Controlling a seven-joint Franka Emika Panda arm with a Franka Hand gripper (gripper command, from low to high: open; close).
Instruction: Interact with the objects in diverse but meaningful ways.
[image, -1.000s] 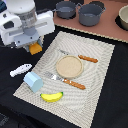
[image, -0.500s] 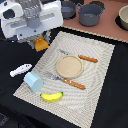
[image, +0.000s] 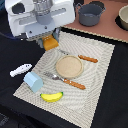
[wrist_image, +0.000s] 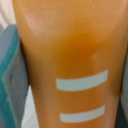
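The white robot arm's gripper (image: 49, 40) is closed around the orange bread-like block (image: 50, 43); in the wrist view this orange block (wrist_image: 70, 55) fills almost the whole picture, with a dark finger pad (wrist_image: 9, 65) pressed along one side of it, so the grasp looks firm. In the exterior view the block hangs just under the arm, above the far corner of the woven beige placemat (image: 100, 75), near its edge on the exterior view's left; it is well above the mat, not touching it. On the mat lie a round tan plate (image: 69, 66), an orange-handled knife (image: 88, 59) just beside it, and an orange-handled fork (image: 66, 80) in front. The pale blue cup (image: 33, 81) lies on its side at the mat's near corner, the yellow banana (image: 51, 96) near it, and the white fish (image: 20, 70) on the dark table off the mat. The grey pot (image: 90, 13) stands well apart on the brown surface behind. My judgement of the risks: the block is smooth and held at one part only — it may slip or turn if the arm moves quickly. If it is carried toward the plate, the big wrist body hides the space below, and the block could push the knife or land half on the rim and tip over.
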